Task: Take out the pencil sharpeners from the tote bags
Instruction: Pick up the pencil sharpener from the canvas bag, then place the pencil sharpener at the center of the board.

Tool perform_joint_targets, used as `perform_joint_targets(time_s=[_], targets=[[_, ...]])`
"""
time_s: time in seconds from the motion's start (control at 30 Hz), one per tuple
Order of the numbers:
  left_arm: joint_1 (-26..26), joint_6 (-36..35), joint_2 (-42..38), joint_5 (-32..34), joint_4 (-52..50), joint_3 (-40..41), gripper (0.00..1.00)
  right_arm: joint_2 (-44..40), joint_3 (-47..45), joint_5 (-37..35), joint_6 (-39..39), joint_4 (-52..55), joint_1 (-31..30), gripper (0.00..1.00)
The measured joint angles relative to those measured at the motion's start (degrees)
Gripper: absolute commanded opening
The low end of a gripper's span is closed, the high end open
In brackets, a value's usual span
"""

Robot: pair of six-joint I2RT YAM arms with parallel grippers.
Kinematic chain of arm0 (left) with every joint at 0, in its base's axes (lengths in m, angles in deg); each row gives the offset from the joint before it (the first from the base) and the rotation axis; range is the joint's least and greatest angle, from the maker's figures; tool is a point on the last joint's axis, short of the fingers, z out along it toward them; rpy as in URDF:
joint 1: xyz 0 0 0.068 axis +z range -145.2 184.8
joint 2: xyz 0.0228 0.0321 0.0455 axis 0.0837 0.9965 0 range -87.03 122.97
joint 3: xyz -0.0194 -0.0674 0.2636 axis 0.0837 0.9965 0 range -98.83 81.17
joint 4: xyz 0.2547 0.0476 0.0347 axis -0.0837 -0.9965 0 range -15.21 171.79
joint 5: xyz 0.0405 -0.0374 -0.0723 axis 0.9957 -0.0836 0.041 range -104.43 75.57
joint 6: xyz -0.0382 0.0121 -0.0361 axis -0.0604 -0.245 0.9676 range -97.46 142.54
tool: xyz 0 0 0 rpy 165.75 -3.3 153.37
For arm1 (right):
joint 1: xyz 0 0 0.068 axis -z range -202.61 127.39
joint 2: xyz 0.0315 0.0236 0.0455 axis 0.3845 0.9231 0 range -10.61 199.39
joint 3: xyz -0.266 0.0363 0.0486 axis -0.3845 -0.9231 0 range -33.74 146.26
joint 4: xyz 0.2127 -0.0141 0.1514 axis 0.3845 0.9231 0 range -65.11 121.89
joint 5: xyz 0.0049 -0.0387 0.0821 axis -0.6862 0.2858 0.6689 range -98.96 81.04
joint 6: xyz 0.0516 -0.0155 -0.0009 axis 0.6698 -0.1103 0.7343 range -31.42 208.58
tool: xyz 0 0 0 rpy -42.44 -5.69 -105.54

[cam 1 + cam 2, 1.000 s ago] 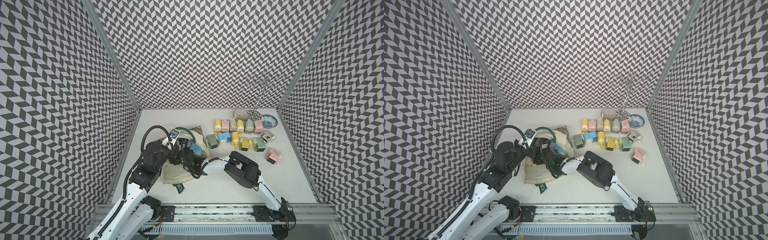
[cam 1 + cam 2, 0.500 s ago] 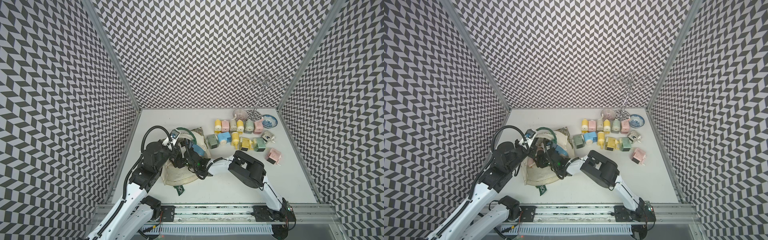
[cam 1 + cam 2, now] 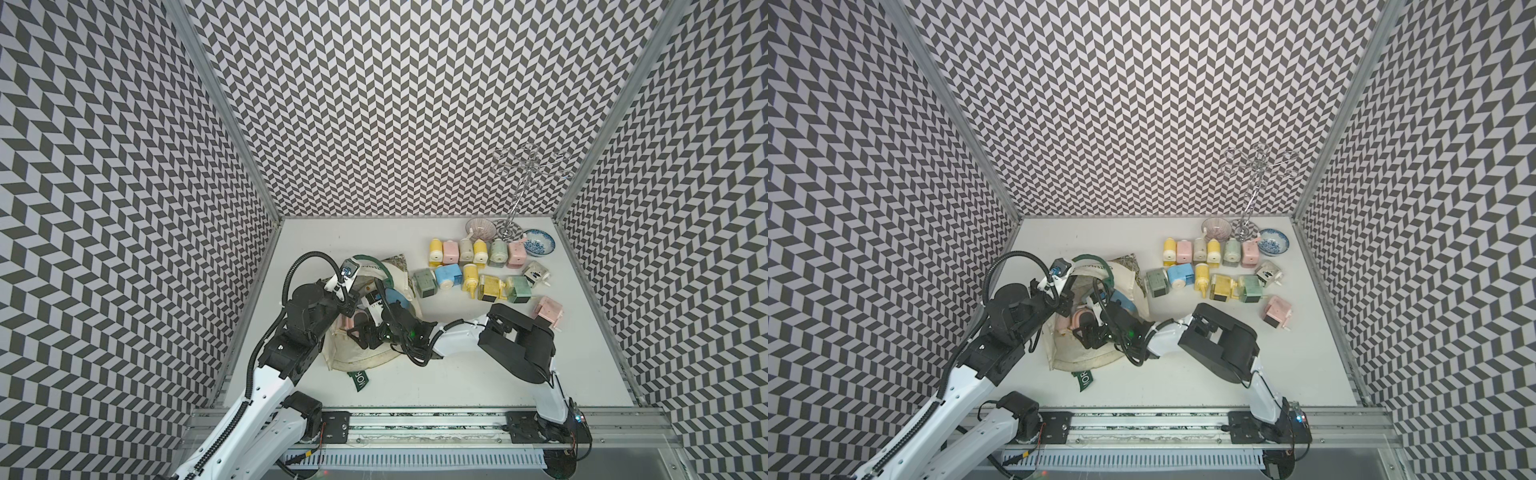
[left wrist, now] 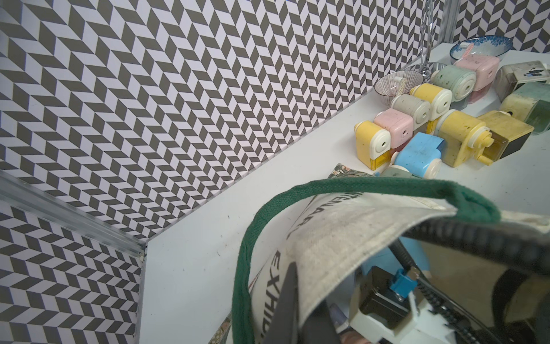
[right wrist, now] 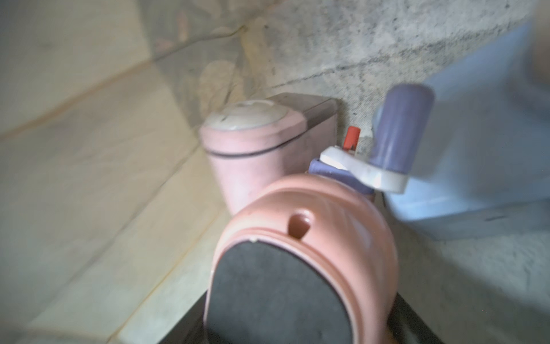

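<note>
The cream tote bag (image 3: 365,357) (image 3: 1073,353) lies open at the table's left. My left gripper (image 3: 352,300) (image 4: 294,303) is shut on its canvas rim and holds the mouth up. My right gripper (image 3: 1086,330) (image 5: 285,312) reaches inside the bag, shut on a pink pencil sharpener (image 5: 303,238) (image 3: 1081,320) with a dark panel. Inside the bag, behind the held one, lie another pink sharpener (image 5: 256,140) and a blue one (image 5: 476,163). Several pastel sharpeners (image 3: 469,266) (image 3: 1204,266) stand in rows on the table to the bag's right.
A single pink sharpener (image 3: 548,309) lies near the right wall. Two patterned bowls (image 3: 538,243) (image 3: 480,228) and a wire metal stand (image 3: 519,195) fill the back right corner. A green strap end (image 3: 358,380) hangs off the bag toward the front rail.
My right arm has drawn back to the right, its elbow and forearm shifting that way with the pink sharpener in the jaws. The left arm has held still on the bag's rim.
</note>
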Motion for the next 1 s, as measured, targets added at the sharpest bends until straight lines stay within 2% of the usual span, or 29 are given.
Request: perform_joint_targets(time_s=[0.3, 0.5, 0.7, 0.83, 1.0], targets=[[0.00, 0.00, 0.00, 0.04, 0.04, 0.00, 0.00, -12.37, -10.60, 3.17, -6.56, -0.02, -0.74, 0.44], [0.00, 0.02, 0.02, 0.20, 0.07, 0.00, 0.00, -22.23, -13.03, 5.95, -13.03, 6.80, -0.66, 0.43], [-0.02, 0.24, 0.07, 0.35, 0.11, 0.00, 0.00, -36.46, -18.53, 7.04, -17.16, 13.81, -0.50, 0.44], [-0.04, 0.39, 0.15, 0.61, 0.24, 0.00, 0.00, -44.59, -20.57, 4.79, -18.84, 21.03, 1.40, 0.44], [-0.26, 0.48, 0.22, 0.70, 0.22, 0.00, 0.00, -52.74, -24.81, 1.46, -18.36, 23.91, 8.39, 0.44]])
